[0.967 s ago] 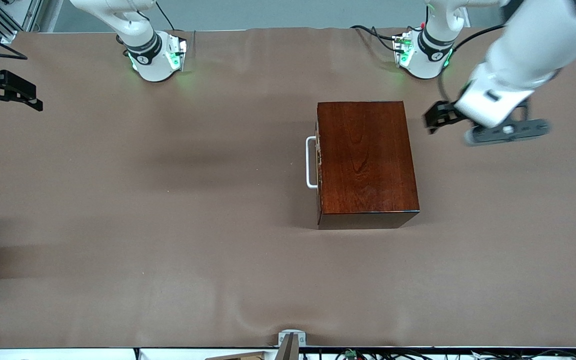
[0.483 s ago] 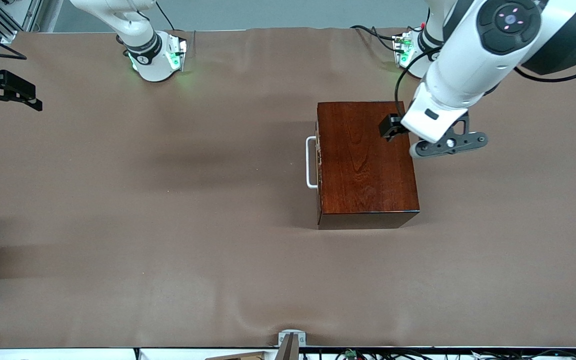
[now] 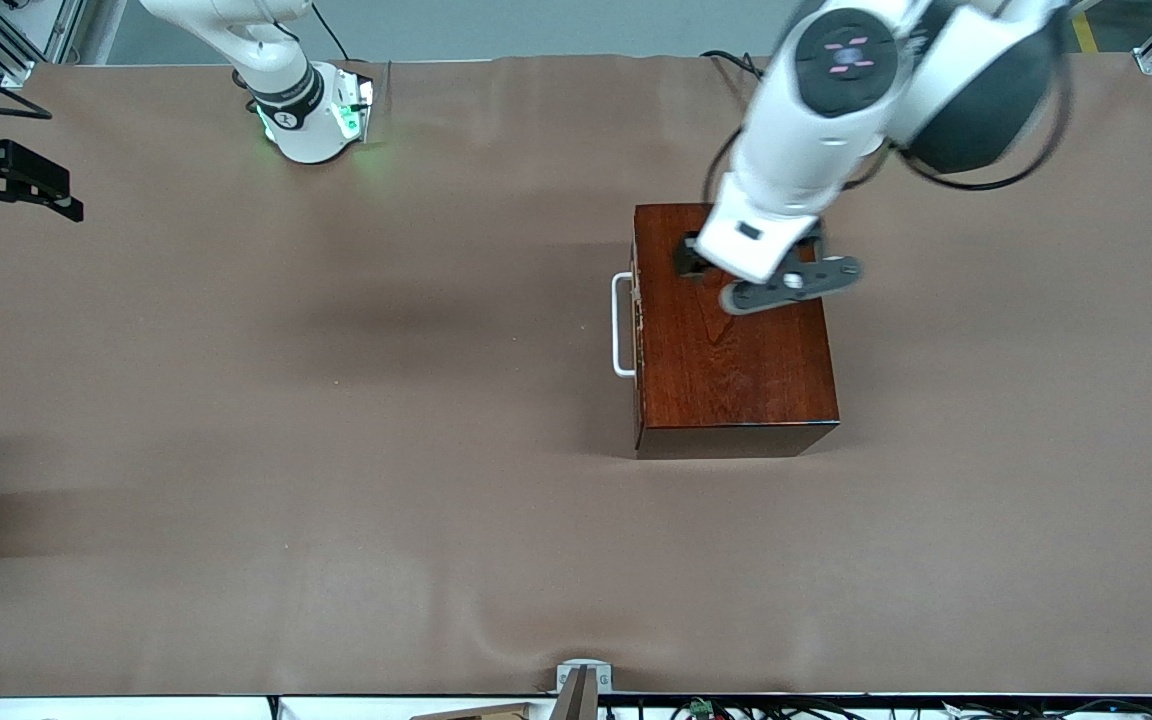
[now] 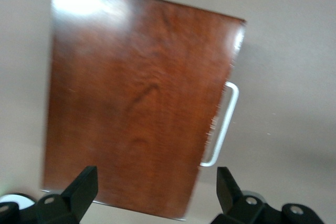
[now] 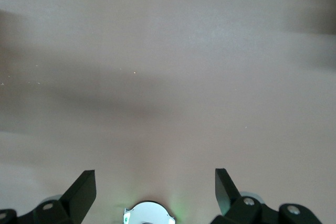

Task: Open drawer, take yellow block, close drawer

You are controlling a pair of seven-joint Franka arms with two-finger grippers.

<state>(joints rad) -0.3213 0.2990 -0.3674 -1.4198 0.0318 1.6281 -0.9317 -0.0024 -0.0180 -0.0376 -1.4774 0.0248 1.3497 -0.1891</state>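
Observation:
The drawer sits shut in the dark reddish-brown wooden box point(image 3: 736, 360) point(image 4: 131, 93). Only its white bar handle point(image 3: 622, 325) point(image 4: 223, 127) shows, on the face toward the right arm's end of the table. The yellow block is hidden. My left gripper point(image 3: 691, 258) point(image 4: 156, 182) hangs open over the box's top, above the part nearest the robot bases, with nothing between its fingers. My right gripper point(image 3: 26, 190) point(image 5: 155, 182) waits open over the table's edge at the right arm's end, far from the box.
A brown cloth point(image 3: 336, 400) covers the whole table. The right arm's base point(image 3: 311, 115) point(image 5: 149, 214) glows green at the edge nearest the robots. A small bracket point(image 3: 581, 680) sits at the edge nearest the front camera.
The left arm has swung in from the left arm's end of the table, and its gripper now hangs over the box's top. The right arm and the box have not moved.

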